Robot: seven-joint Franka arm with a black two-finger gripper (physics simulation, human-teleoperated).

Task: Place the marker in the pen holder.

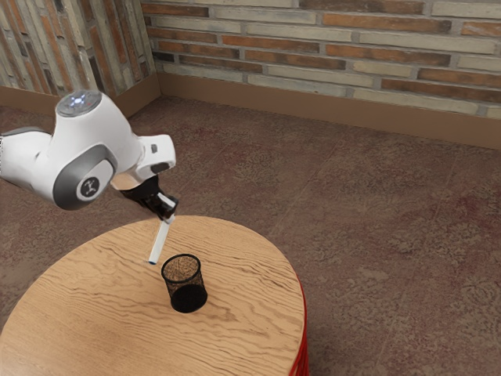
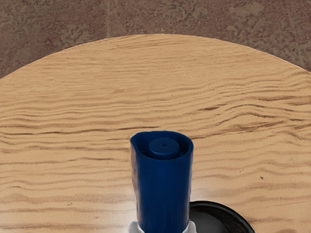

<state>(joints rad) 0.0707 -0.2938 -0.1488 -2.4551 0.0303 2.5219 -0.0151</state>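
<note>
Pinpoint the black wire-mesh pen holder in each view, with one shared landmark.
Exterior view: the pen holder stands upright near the lower middle, on the exterior view's right of the slim white marker's lower end.
Wrist view: its black rim shows partly, beside the marker's blue end.
Shared landmark: the round wood-grained tabletop.

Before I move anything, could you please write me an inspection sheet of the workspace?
Surface: round table with a pale wood-grain top; red shows under its edge at the exterior view's right.
Job's things: white marker with a blue end, held aloft at a tilt, outside the holder; round black mesh pen holder, upright on the table.
Clutter: nothing seen.
Gripper: black two-finger gripper, shut on the marker.
Cables: nothing seen.
Surroundings: brown patterned floor; wall of orange-brown and pale bricks with a plain brown base strip.
</note>
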